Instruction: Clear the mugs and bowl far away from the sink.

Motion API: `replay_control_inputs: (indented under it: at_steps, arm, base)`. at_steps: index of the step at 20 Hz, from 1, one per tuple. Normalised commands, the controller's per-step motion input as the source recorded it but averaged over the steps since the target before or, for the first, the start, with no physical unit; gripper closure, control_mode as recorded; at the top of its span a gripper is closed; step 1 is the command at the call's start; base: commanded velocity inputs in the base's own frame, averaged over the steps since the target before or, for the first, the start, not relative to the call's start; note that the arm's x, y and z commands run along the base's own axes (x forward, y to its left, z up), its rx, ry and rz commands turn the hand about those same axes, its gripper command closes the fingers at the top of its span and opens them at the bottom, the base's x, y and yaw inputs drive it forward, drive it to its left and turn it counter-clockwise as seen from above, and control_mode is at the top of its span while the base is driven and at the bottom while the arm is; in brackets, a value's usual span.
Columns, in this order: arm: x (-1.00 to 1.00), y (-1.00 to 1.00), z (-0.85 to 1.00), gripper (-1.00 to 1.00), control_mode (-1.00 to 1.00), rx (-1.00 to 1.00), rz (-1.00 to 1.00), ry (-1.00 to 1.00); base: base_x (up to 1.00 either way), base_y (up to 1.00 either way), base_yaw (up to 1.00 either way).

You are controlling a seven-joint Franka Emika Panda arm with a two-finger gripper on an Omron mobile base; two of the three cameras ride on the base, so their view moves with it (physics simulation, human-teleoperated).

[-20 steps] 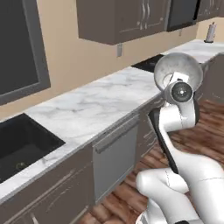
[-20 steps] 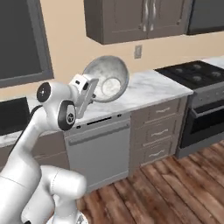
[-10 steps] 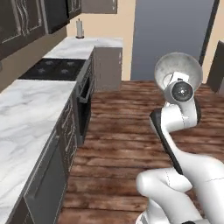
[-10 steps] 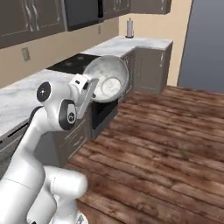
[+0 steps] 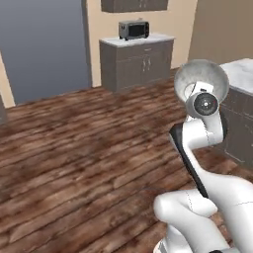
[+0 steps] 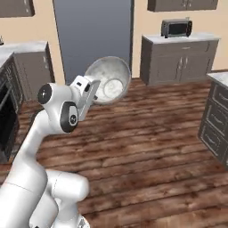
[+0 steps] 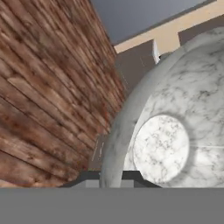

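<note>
A pale marbled bowl (image 5: 201, 79) (image 6: 108, 80) is held up at chest height, tipped on its side with its mouth facing back toward the arm. My gripper (image 6: 92, 92) is shut on the bowl's rim. In the hand view the bowl (image 7: 175, 131) looms close on the right, with the gripper (image 7: 111, 177) clamped on its edge at the bottom. In the left base view the wrist (image 5: 205, 103) sits just under the bowl. The mugs and the sink are out of view.
Wooden floor (image 5: 89, 148) spreads ahead. A grey cabinet carrying a toaster oven (image 5: 134, 29) (image 6: 177, 28) stands against the far wall beside a tall grey panel (image 6: 93, 35). A marble-topped counter (image 5: 242, 69) with drawers (image 6: 216, 120) stands right, and an oven (image 6: 6, 120) left.
The whole scene has swung as the base turned: the long counter and stove have slid away, and open floor and the far cabinet came in. The bowl stays in the gripper.
</note>
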Motion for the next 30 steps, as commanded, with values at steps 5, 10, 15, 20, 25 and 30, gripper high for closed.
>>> replay_control_inputs:
  at_steps: [5, 10, 15, 20, 25, 30]
  arm:
    - [0.00, 0.00, 0.00, 1.00, 1.00, 0.00, 0.00, 0.00]
    - [0.00, 0.00, 0.00, 1.00, 1.00, 0.00, 0.00, 0.00]
    - [0.00, 0.00, 0.00, 1.00, 1.00, 0.00, 0.00, 0.00]
    - [0.00, 0.00, 0.00, 1.00, 1.00, 0.00, 0.00, 0.00]
    - [0.00, 0.00, 0.00, 1.00, 1.00, 0.00, 0.00, 0.00]
    - [0.00, 0.00, 0.00, 1.00, 1.00, 0.00, 0.00, 0.00]
  base:
    - [0.00, 0.00, -1.00]
    - [0.00, 0.00, -1.00]
    - [0.01, 0.00, -0.96]
    - [0.75, 0.42, -0.29]
    - [0.99, 0.00, 0.00]
    - [1.00, -0.13, 0.02]
